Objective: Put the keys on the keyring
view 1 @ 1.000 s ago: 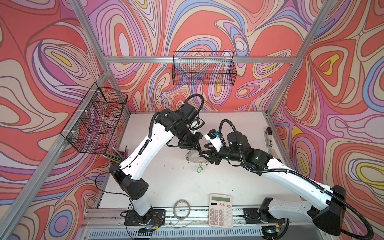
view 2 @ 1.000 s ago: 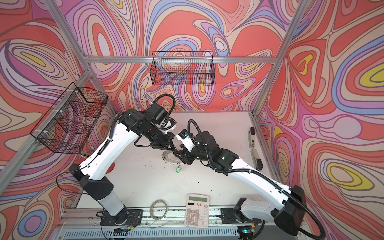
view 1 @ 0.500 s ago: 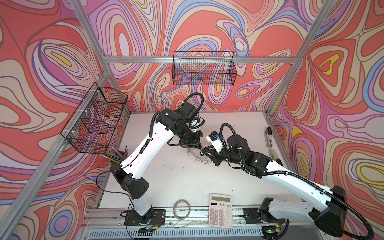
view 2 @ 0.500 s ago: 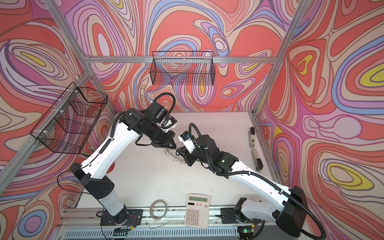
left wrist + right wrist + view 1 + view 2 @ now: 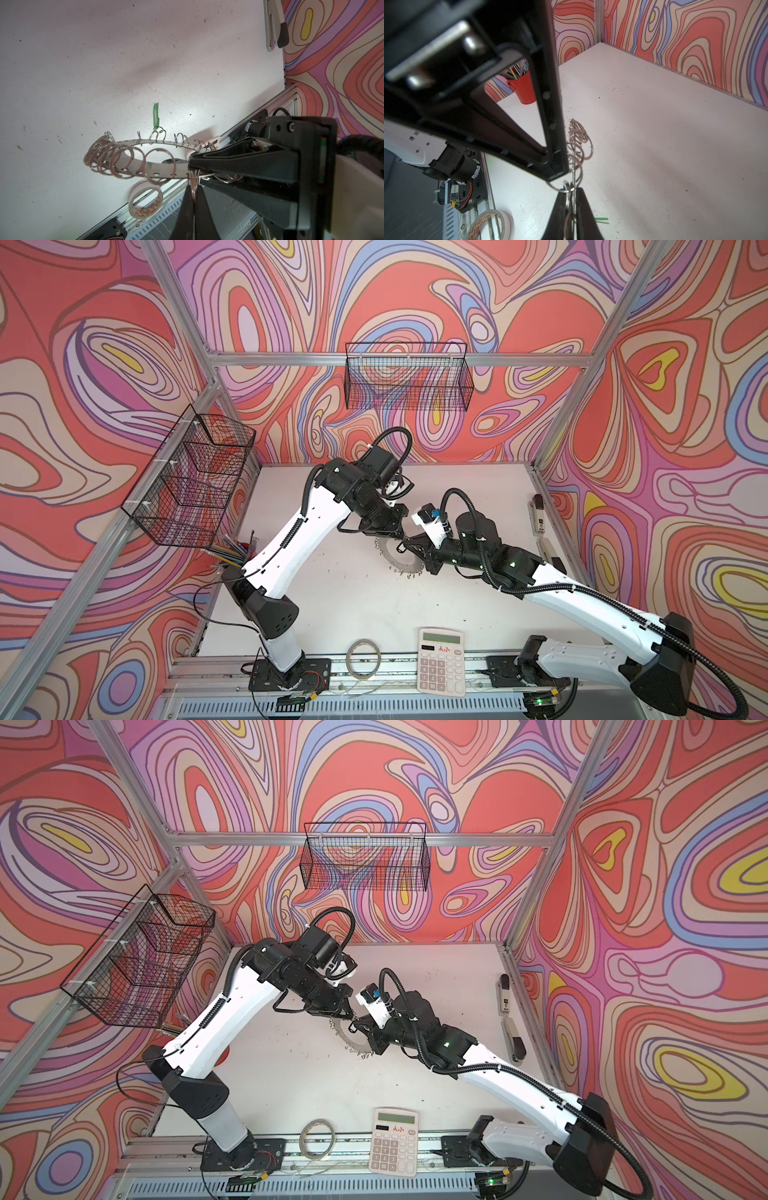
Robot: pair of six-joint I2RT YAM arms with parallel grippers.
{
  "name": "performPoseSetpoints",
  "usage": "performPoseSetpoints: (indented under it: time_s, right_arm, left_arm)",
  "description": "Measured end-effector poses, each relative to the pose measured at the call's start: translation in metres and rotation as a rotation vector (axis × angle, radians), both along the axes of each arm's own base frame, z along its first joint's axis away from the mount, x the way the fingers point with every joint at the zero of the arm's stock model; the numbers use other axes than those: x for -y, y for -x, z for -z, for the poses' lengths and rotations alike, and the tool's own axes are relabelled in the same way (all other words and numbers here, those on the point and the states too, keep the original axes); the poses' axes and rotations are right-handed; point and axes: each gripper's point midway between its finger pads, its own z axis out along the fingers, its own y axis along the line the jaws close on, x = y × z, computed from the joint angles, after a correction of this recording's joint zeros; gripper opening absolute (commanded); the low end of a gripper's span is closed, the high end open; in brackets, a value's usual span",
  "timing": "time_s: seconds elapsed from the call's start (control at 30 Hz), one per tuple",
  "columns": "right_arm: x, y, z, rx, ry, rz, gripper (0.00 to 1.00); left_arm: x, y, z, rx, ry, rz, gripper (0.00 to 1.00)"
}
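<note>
The left hand (image 5: pixel 193 188) is closed on wire loops of the keyring (image 5: pixel 162 169), the right hand (image 5: pixel 571 192) on its disc. The keyring is held over the counter (image 5: pixel 83 62), a green-tagged key (image 5: pixel 155 116) hanging from it.

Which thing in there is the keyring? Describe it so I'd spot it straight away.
Find the middle of the white table, where the two arms meet: the left gripper and right gripper both pinch the keyring. It is a flat silver disc with a big hole, wire loops bristling round its edge, unlike the smooth tape roll at the front.
</note>
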Motion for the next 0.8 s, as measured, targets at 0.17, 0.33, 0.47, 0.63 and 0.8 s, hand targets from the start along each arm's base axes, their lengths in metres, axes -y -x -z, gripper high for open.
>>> performPoseSetpoints:
  time_s: [0.17, 0.33, 0.47, 0.63, 0.8]
  right_arm:
    - [-0.001, 0.003, 0.003, -0.027, -0.024, -0.012, 0.0]
    - [-0.001, 0.006, 0.009, -0.063, -0.034, -0.012, 0.0]
    - [-0.001, 0.008, 0.016, -0.096, -0.041, -0.01, 0.0]
    - [-0.003, 0.006, 0.01, -0.1, -0.07, -0.001, 0.0]
    - [-0.005, -0.002, 0.002, -0.103, -0.12, 0.014, 0.0]
  left_arm:
    - [0.001, 0.004, 0.004, 0.029, -0.043, 0.025, 0.0]
    - [0.002, 0.005, 0.011, 0.041, -0.059, 0.039, 0.0]
    - [0.003, 0.007, 0.018, 0.046, -0.063, 0.043, 0.0]
    - [0.003, 0.005, 0.011, 0.083, -0.044, 0.046, 0.22]
    - [-0.004, -0.007, -0.004, 0.148, 0.036, 0.006, 0.41]
